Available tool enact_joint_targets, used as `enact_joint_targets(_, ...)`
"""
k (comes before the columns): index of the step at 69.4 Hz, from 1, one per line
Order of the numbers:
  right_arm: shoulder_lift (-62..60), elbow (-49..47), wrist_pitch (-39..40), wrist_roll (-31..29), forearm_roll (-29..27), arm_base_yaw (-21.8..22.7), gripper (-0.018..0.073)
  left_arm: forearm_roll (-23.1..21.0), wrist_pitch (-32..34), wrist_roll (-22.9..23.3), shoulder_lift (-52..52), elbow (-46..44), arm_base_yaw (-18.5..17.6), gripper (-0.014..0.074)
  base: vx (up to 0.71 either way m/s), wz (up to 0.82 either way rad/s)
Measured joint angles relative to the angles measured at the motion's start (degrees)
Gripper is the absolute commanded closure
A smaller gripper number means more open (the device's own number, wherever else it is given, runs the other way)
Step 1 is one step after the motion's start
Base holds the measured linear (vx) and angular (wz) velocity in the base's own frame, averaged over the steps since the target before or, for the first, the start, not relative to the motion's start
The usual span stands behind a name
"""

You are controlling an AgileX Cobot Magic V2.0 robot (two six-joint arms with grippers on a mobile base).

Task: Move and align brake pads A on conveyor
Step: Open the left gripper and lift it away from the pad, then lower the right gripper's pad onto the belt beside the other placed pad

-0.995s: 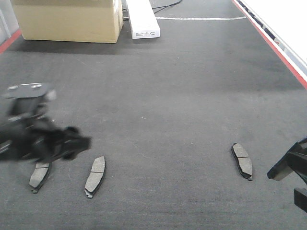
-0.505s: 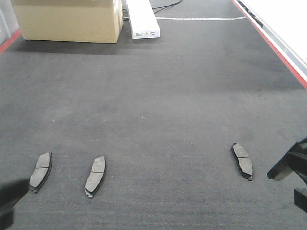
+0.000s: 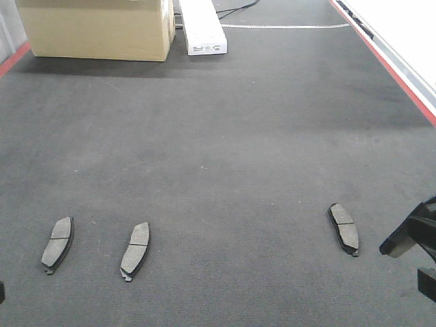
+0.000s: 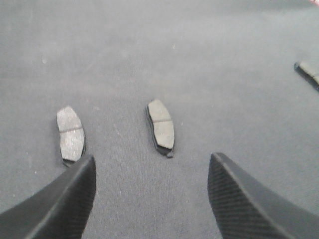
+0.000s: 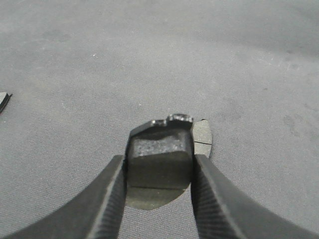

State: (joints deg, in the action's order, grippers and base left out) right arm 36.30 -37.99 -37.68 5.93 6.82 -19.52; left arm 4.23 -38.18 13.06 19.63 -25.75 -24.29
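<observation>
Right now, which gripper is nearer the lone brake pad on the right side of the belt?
Right. The right gripper sits just beside that brake pad. The left gripper hovers by the two pads across the conveyor.

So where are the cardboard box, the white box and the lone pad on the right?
cardboard box [image 3: 95,30], front view, its front face.
white box [image 3: 202,27], front view, its top.
right brake pad [image 3: 344,229], front view, its middle groove.

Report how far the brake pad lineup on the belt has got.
Done: two pads lie side by side at the left of the belt. In hand: the right gripper is shut on a fourth pad. Left: the lone right pad sits apart, angled differently. The left gripper is open, empty.
</observation>
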Motion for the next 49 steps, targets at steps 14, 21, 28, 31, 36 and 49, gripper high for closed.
enact_joint_targets(14, 0.0, 0.0, 0.0, 0.0, 0.0, 0.0, 0.0564, 0.0, -1.3, 0.0, -0.4, 0.0, 0.0, 0.0136, 0.0, 0.0)
enact_joint_targets(21, 0.0, 0.0, -0.1, 0.3, -0.3, 0.0, 0.0564, 0.1, -1.3, 0.0, -0.4, 0.0, 0.0, 0.0136, 0.0, 0.0)
enact_joint_targets(28, 0.3, 0.0, -1.0, 0.4, -1.8, 0.0, 0.0562, 0.1, -1.3, 0.0, -0.4, 0.0, 0.0, 0.0136, 0.0, 0.0)
enact_joint_targets(31, 1.0, -0.1, -1.4, 0.2, -2.8, 0.0, 0.0561, 0.1, -1.3, 0.0, -0.4, 0.0, 0.0, 0.0136, 0.0, 0.0)
enact_joint_targets(36, 2.9, -0.5, -2.1, -0.6, -5.2, 0.0, 0.056, 0.1, -1.3, 0.0, -0.4, 0.0, 0.0, 0.0136, 0.0, 0.0)
enact_joint_targets(49, 13.6, -4.0, -5.7, -5.9, -11.5, 0.0, 0.0559, 0.1, -1.3, 0.0, -0.4, 0.0, 0.0, 0.0136, 0.0, 0.0)
